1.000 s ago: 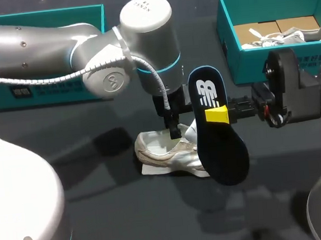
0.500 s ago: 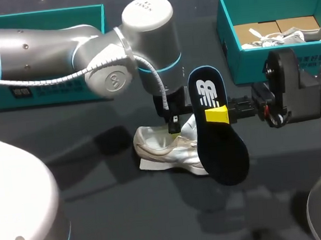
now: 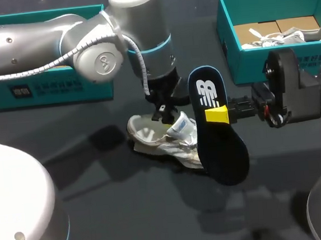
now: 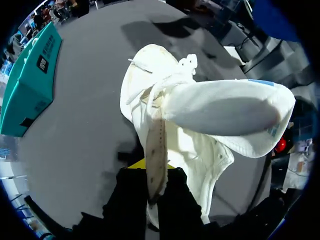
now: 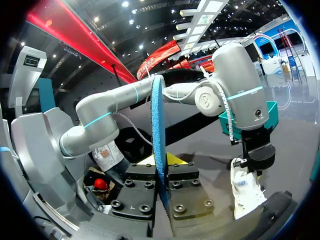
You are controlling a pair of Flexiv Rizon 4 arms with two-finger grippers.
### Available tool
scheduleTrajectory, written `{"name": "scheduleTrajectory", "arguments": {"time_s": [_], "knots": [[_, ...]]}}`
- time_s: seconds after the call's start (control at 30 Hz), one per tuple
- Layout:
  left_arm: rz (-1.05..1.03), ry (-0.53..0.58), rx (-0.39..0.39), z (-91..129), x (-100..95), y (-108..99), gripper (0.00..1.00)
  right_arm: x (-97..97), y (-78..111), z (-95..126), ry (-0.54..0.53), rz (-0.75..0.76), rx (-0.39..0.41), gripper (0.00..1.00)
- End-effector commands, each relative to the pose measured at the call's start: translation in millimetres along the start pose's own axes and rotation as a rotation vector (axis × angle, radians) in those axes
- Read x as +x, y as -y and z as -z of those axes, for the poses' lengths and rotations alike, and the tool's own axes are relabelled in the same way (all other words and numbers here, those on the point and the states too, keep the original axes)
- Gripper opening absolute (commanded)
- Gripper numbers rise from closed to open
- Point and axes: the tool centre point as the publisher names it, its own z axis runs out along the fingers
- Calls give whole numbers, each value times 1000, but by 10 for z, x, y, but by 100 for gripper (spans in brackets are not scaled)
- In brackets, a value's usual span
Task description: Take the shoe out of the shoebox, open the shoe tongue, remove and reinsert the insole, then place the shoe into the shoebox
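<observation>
The shoe [image 3: 160, 145] sat out of the shoebox [image 3: 256, 61] on the table [image 3: 100, 204], its rim pinched by the left gripper [image 3: 165, 111], and the insole [image 3: 225, 148] was out, clamped upright in the right gripper [image 3: 217, 115] — reinserting and reboxing remained.

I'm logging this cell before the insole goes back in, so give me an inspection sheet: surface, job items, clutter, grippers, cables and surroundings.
Surface: dark table, no spills or marks seen.
Job's things: white shoe on the table, tongue folded open; dark insole held upright in the air beside it; teal shoebox at the far right, with a second shoe inside.
Clutter: another teal box at the far left.
Grippers: left gripper shut on the white shoe's upper edge; right gripper shut on the insole.
Cables: grey hose along the left arm, clear of the shoe.
Surroundings: exhibition hall, with people nearby.
</observation>
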Motion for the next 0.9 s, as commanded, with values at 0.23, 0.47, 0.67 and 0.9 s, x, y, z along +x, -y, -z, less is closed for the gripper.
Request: {"name": "scheduleTrajectory", "arguments": {"time_s": [0.23, 0.47, 0.67, 0.9], "knots": [[-373, -15, -32, 220, 115, 32, 0, 9, 11, -13, 3, -1, 0, 0], [-373, -15, -32, 220, 115, 32, 0, 9, 11, -13, 3, -1, 0, 0], [-656, 25, -56, 344, 189, 35, 0, 9, 11, -13, 3, -1, 0, 0], [-907, 21, -83, 367, 244, 99, 0, 9, 11, -13, 3, -1, 0, 0]]}}
